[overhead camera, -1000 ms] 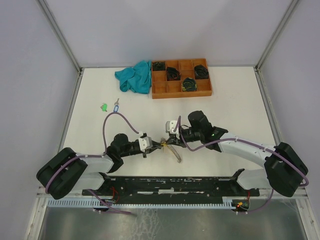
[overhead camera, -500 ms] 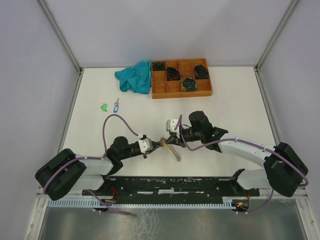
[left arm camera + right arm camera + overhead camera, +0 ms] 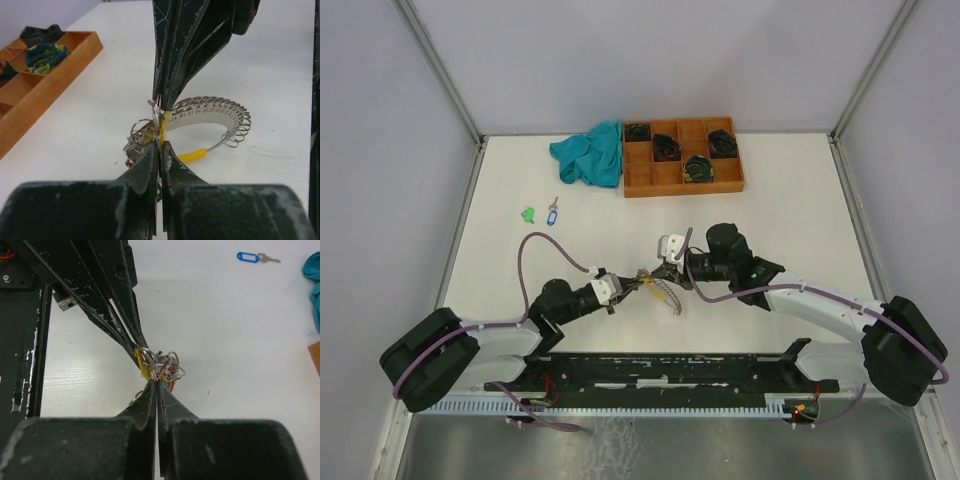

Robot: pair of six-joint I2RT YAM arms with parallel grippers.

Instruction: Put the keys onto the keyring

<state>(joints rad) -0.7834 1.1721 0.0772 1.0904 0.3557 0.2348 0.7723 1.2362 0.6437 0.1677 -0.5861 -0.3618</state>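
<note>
The keyring [image 3: 660,290] hangs between my two grippers near the table's front middle. In the left wrist view it is a thin silver loop with a numbered metal strip, many small rings [image 3: 212,107] and a yellow segment [image 3: 192,155]. My left gripper [image 3: 160,144] is shut on the loop's yellow part. My right gripper [image 3: 157,381] is shut on a bunch of small rings; it meets the left fingers [image 3: 112,310] tip to tip. A blue-tagged key [image 3: 552,212] and a green tag [image 3: 528,213] lie far left.
An orange-brown tray [image 3: 655,180] with black coiled bundles stands at the back. A teal cloth [image 3: 590,152] lies left of it. The black base rail [image 3: 670,365] runs along the near edge. The blue-tagged key also shows in the right wrist view [image 3: 248,257].
Both grippers have shifted slightly up and away from the bases, still pinching the keyring between them. The hanging strip has risen a little. The loose keys have not moved.
</note>
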